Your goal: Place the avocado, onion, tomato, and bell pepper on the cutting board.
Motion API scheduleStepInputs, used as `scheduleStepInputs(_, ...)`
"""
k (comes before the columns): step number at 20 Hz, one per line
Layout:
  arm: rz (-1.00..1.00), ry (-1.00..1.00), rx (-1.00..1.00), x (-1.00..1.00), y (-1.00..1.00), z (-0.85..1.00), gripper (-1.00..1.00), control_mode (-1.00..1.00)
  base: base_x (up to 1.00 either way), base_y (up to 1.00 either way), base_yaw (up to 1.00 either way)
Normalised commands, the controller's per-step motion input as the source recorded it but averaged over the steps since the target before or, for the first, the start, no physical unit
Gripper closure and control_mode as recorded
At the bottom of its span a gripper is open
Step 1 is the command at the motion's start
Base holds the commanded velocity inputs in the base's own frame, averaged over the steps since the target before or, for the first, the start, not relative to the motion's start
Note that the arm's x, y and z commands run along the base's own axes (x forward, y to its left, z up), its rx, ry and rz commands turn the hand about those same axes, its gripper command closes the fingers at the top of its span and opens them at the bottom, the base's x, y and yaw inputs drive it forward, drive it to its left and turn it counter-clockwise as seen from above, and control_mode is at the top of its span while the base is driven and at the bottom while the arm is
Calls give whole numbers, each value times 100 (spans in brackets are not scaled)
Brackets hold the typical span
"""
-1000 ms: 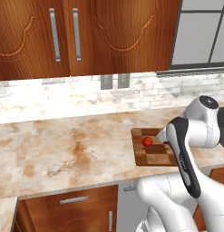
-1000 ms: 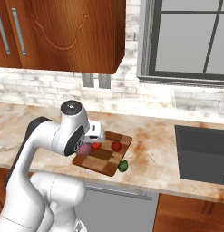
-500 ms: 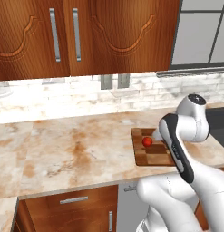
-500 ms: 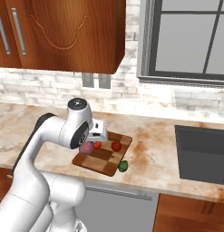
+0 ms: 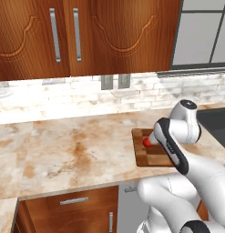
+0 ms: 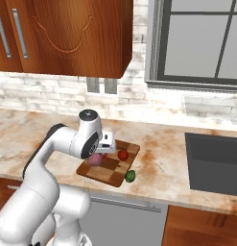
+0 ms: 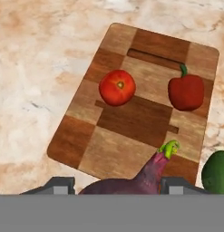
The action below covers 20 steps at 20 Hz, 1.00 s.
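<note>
Pincer pinching the onion above the cutting board (tomato, bell pepper there); avocado beside.

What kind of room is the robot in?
It looks like a kitchen: wooden cabinets hang above a marble counter, a sink sits under the window, and vegetables lie on a cutting board.

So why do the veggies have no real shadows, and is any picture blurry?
Hand view: sharp, with even flat light; the tomato and bell pepper cast hardly any shadow on the cutting board, and the onion is cut off at the bottom edge. Left and right base views: softer and grainier, glare on the backsplash tiles, the vegetables small.
</note>
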Motion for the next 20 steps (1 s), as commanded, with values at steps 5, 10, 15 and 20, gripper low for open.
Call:
scheduleStepInputs(5,0,0,0,26,0,-35,100,-100,0,0,0)
scheduleStepInputs(10,0,0,0,18,0,-24,100,-100,0,0,0)
scheduleStepInputs(15,0,0,0,10,0,-16,100,-100,0,0,0)
scheduleStepInputs(20,0,0,0,16,0,-20,100,-100,0,0,0)
